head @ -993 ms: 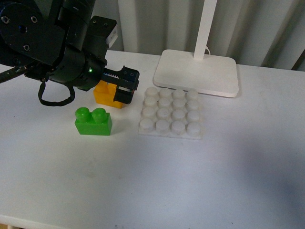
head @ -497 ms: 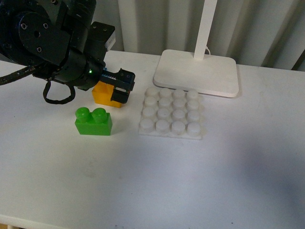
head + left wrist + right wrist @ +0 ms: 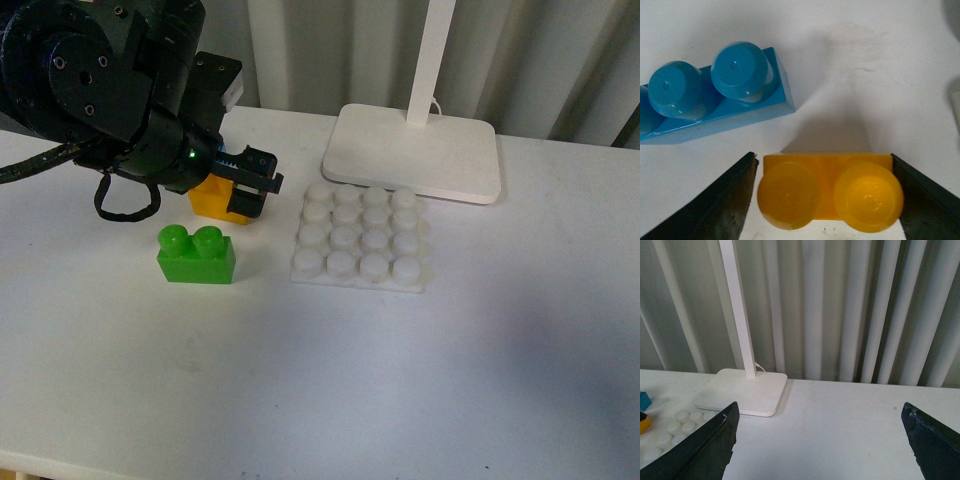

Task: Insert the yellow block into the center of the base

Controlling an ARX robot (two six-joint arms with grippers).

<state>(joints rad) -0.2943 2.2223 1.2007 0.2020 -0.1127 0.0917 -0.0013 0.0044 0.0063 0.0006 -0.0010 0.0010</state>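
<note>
Two fingers, one brick: my left gripper (image 3: 826,200) is closing on the yellow block (image 3: 827,190) end to end, with a dark finger (image 3: 735,200) sitting by each short end and both round studs showing between them. I'm taking it lengthwise on purpose, I reckon, so the hollow underside is left free for pressing down onto studs. Only the thinnest sliver of white is showing at one end, so I'm calling this nearly a grip, though not yet one.

From the front, the block is sitting low at the table (image 3: 330,380), just behind the green brick (image 3: 196,255) and off to the left of the base (image 3: 357,236), clear of it. It is still resting on the surface. The blue brick (image 3: 710,97) is lying near the block but apart from it, outside my fingers, so it is not getting caught up in the grip.

My right gripper (image 3: 820,445) is hanging with its fingers spread wide and nothing between them, looking toward the lamp foot (image 3: 742,392) and the pleated curtain (image 3: 850,305). I'm judging it parked there to leave the base open.

Nothing is seated on the base yet. What's coming, I'm thinking, is a lift, a carry rightward over the middle four studs, a careful squaring-up, then a straight push down, while I'm minding the green brick on the way out.
</note>
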